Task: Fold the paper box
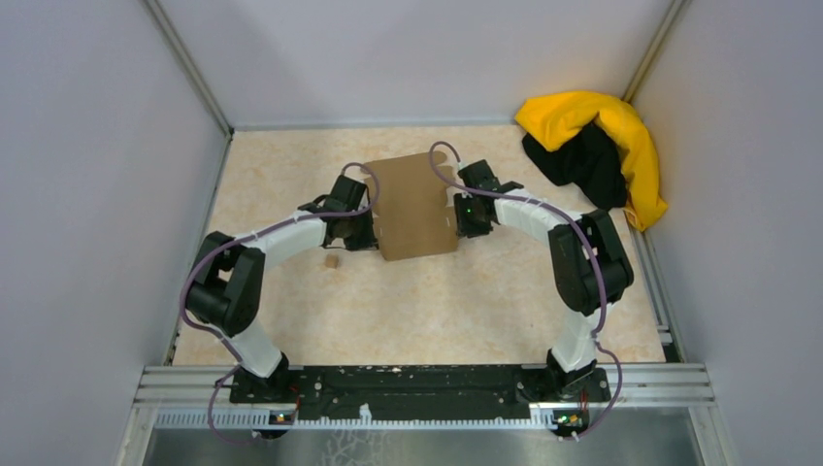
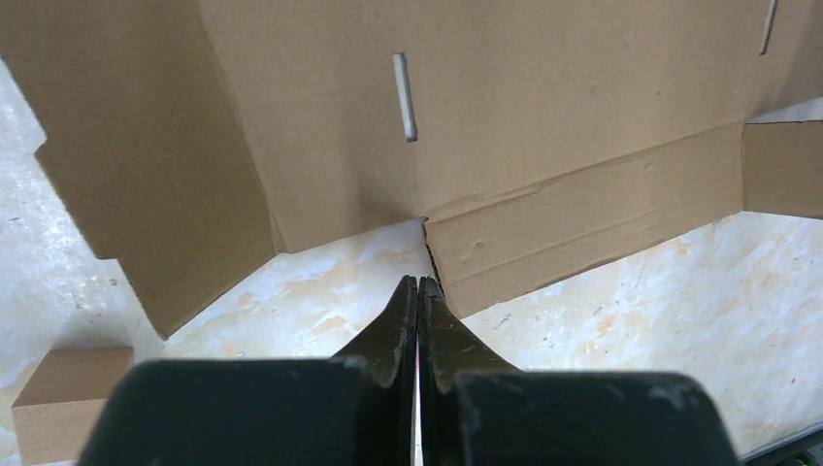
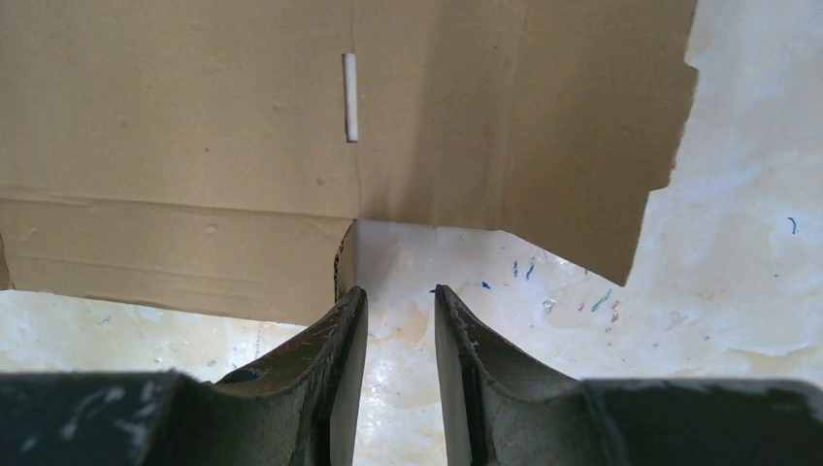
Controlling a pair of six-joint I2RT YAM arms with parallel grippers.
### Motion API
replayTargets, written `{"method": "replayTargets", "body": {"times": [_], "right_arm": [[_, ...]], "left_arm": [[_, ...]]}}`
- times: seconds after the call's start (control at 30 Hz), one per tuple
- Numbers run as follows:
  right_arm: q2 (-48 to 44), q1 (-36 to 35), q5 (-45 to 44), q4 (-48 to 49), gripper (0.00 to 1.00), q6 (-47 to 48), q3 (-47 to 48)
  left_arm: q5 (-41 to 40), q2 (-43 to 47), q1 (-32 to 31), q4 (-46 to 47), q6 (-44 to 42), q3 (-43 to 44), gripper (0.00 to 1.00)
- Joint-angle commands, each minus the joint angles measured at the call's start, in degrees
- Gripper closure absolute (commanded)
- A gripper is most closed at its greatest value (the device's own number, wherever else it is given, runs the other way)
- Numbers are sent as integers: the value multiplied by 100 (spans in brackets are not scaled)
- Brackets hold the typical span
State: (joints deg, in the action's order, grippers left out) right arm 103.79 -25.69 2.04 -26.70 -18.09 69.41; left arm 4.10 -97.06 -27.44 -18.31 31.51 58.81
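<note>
Box (image 1: 415,206) lies flat mid-surface (image 1: 466,301), long axis running away from the bases. Left claw (image 2: 418,283) closed, empty, tips at its left-edge notch. Right claw (image 3: 396,291) slightly open at the right-edge notch. Both equally near.

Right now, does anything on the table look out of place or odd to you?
Two things do not belong to the folding: a yellow-and-black cloth heap bunched in the far right corner, and a small brown block lying loose near the left gripper. The paper box itself is an unfolded sheet with no visible tear.
</note>
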Motion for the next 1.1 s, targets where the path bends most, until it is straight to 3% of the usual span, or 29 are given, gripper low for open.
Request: {"method": "replayTargets", "body": {"times": [0.0, 1.07], "right_arm": [[-66, -147, 11, 31, 68, 7, 273], [185, -681, -4, 95, 68, -173, 414]], "left_arm": [[77, -72, -108, 38, 78, 235, 100], [-59, -411, -526, 0, 231, 484, 100]]}}
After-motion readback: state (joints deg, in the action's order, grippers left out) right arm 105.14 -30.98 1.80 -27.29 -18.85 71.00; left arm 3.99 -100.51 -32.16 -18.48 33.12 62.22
